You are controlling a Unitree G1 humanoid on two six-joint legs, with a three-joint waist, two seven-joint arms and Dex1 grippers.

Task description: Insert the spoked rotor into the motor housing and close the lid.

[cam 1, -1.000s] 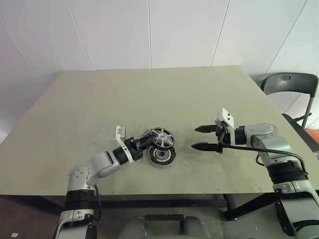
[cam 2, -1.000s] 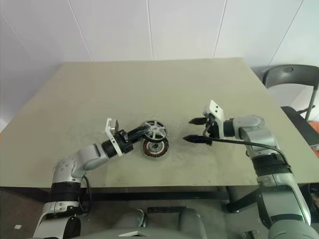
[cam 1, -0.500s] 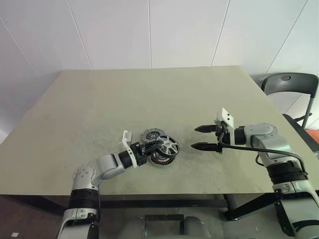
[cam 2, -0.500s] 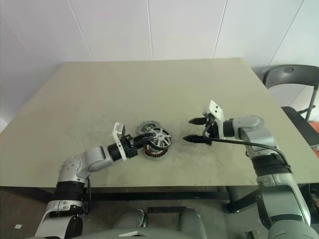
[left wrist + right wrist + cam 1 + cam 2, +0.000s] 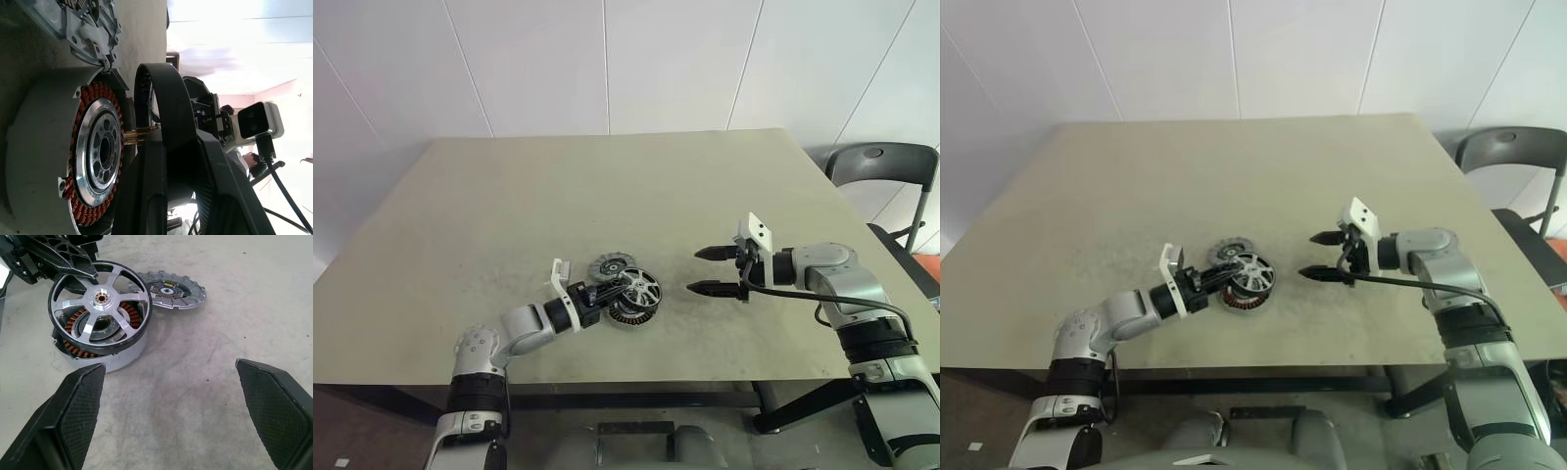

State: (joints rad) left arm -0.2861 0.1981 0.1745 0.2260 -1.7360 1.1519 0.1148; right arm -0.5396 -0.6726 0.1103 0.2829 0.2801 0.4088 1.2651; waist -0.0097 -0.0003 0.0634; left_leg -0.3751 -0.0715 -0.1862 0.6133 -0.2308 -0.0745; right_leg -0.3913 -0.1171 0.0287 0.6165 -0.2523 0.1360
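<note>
Left gripper [image 5: 610, 291]: we have it clamped on the dark rim of the spoked rotor [image 5: 100, 306], holding the wheel tilted just over the motor housing [image 5: 105, 350].
Rotor hub: its brass shaft tip sits close to the housing's silver centre but looks not yet in the bore, as far as we can tell.
Step in hand: we judge it is seating the rotor; we should level the wheel, centre the shaft on the bore, then press straight down before letting go.
Right gripper [image 5: 718, 270]: we hold it wide apart and empty, well clear of the parts.
Lid [image 5: 168, 288]: flat on the table [image 5: 607, 186], just behind the housing.
</note>
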